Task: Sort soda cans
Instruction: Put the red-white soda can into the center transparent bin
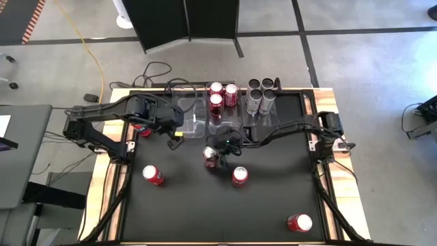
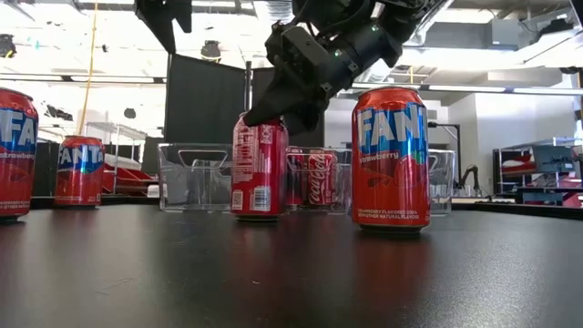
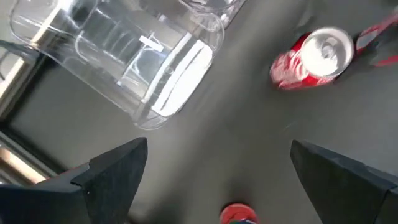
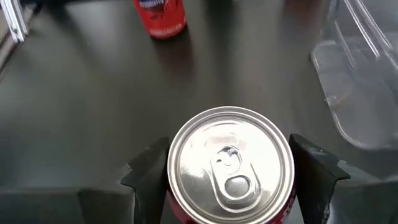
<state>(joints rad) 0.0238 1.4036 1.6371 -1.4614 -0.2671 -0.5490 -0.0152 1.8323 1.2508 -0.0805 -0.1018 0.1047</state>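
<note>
The right gripper [image 1: 213,156] sat mid-table, jaws clamped around a red soda can [image 4: 229,165]. The left gripper [image 3: 211,171] hung wide open near the clear bin [image 3: 124,59].

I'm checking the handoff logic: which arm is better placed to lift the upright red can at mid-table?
The right: its gripper already straddles that can, fingers either side. The left gripper hovers open near the empty bin.

A robotics lab or workshop is indicated. A black-topped table [image 1: 273,205] is seen on bare grey concrete floor [image 1: 369,61] marked with black tape lines, with loose cables [image 1: 156,70] trailing beside it. Across the room, dark partition panels [image 2: 205,100], wire shelving [image 2: 114,146] and bright ceiling lights are visible.
</note>
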